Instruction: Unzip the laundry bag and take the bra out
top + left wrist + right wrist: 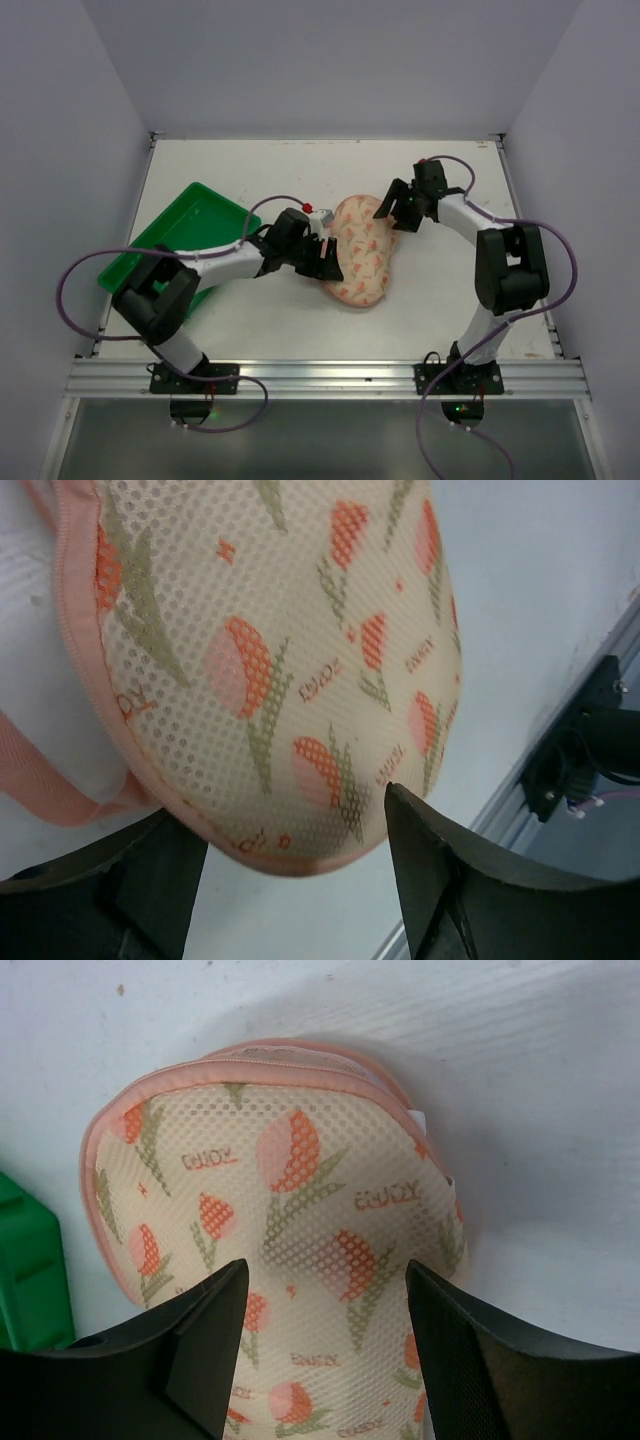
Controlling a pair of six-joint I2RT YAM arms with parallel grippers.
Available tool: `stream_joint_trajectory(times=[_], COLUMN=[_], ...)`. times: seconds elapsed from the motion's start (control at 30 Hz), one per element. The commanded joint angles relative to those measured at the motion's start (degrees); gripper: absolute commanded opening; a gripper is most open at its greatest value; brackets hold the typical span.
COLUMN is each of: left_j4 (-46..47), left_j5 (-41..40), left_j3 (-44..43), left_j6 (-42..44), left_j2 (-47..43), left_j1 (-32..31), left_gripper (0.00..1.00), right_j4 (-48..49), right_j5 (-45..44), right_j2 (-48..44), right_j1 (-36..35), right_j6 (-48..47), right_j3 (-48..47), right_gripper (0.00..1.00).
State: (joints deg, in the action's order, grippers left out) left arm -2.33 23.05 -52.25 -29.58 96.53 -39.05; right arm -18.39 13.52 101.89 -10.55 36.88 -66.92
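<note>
L hand [326,264], R hand [392,214] astride laundry bag [364,262] edges — tray [188,216] left

1. Your laundry bag [362,250] is cream-peach mesh, dotted all over with tiny holes. It's printed with orange-red and pink tulips on olive-green stems, plus little red lettering.
2. The zip edging [280,1070] is salmon pink, and the loop strap [40,785] matches it.
3. The tray [190,225] is bright green, no pattern.
4. The surface [300,320] you're working on is plain white.
5. The fingers [190,1360] are matte black. The arms [225,262] are white with black joints, and the cables [75,270] are purple.
</note>
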Motion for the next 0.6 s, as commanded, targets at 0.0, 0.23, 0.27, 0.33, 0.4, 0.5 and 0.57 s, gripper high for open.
stream_joint_trajectory(times=[0.0, 0.23, 0.27, 0.33, 0.4, 0.5, 0.57], left_j4=[3.6, -3.5, -3.3, -2.4, -1.7, -0.5, 1.1], left_j5=[-1.2, -12.6, -13.1, -13.1, -10.8, -8.0, -5.0], left_j3=[3.8, 2.4, 2.0, 1.4, -1.2, -5.5, -7.8], left_j6=[-4.4, -8.5, -9.2, -9.4, -8.7, -7.4, -7.2], left_j2=[-8.3, -13.0, -12.9, -12.1, -8.7, -3.1, 0.7], left_j1=[-0.4, 1.5, 1.8, 3.1, 4.0, 4.9, 5.6], left_gripper=[0.73, 0.84, 0.84, 0.84, 0.81, 0.77, 0.73], right_j4=[0.6, -3.2, -3.9, -6.4, -7.6, -9.3, -9.6], right_j5=[4.1, -3.2, -4.6, -8.8, -11.7, -13.4, -13.4], right_j2=[0.6, -11.0, -13.1, -19.9, -26.9, -36.1, -40.3], right_j1=[-1.6, -3.0, -2.9, -3.1, -3.1, -3.1, -3.0], right_j6=[-4.0, -5.4, -5.7, -5.8, -5.5, -4.9, -4.8], right_j3=[-3.8, -3.3, -3.0, -1.8, 0.4, 4.3, 6.6], right_gripper=[0.67, 0.78, 0.81, 0.83, 0.85, 0.87, 0.88])
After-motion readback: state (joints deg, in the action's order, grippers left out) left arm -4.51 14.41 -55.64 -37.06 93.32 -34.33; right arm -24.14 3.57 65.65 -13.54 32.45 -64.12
